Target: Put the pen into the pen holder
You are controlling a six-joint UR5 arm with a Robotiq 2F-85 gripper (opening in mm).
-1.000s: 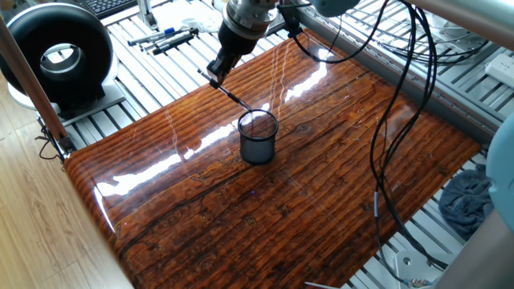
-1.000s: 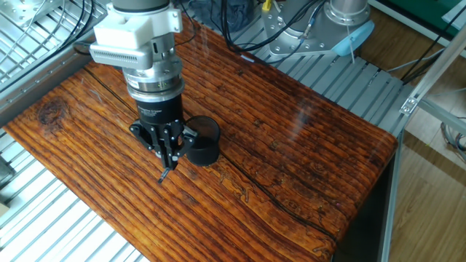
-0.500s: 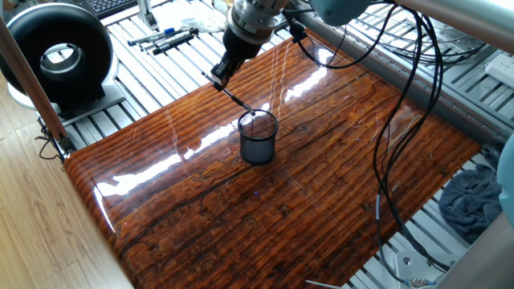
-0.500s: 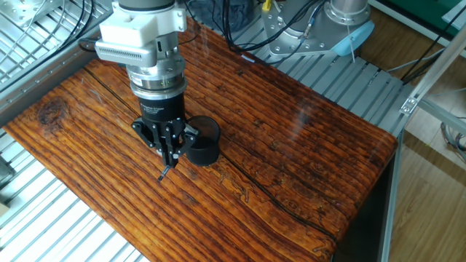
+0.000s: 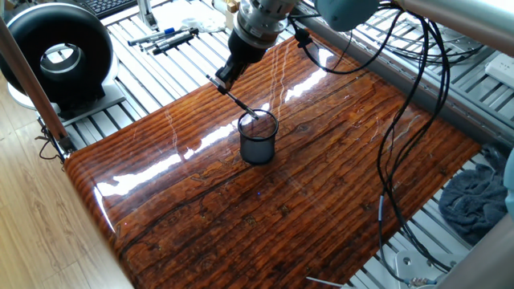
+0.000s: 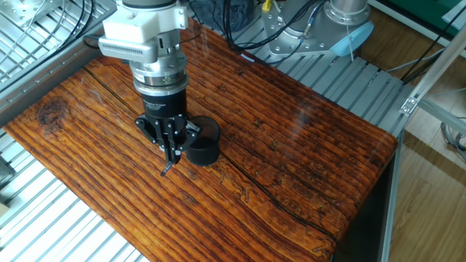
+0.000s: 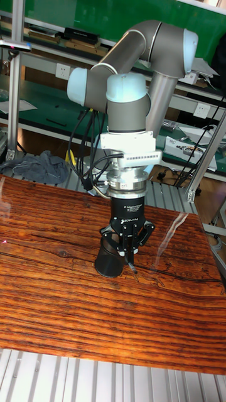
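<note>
— Where's the pen right now?

— I see the pen (image 5: 239, 103) pinched in the gripper (image 5: 220, 80), slightly above and left of the centre of one fixed view. It slants down to the right, and its lower tip sits at the rim of the pen holder (image 5: 258, 138); I can't tell whether the tip is just inside the mesh or only over the edge.

— And the gripper itself?

— Its fingers are drawn narrow around the pen. In the other fixed view the gripper (image 6: 172, 151) points down at a tilt at left of centre, with a short end of the pen (image 6: 167, 170) poking out below it, above the table (image 6: 306, 175).

— How close is the cup to it?

— In that view the pen holder (image 6: 203, 143) stands just beside the gripper on its right, upright on the wood. In the tall fixed view the pen holder (image 7: 110, 251) is at the middle of the frame, just left of the gripper (image 7: 129, 246), partly overlapped by the fingers.

— Anything else around?

— In one fixed view, a round black fan (image 5: 55, 52) is at the upper left, and a few markers (image 5: 166, 38) lie on the slatted surface along the top edge, well apart from the cup.
</note>
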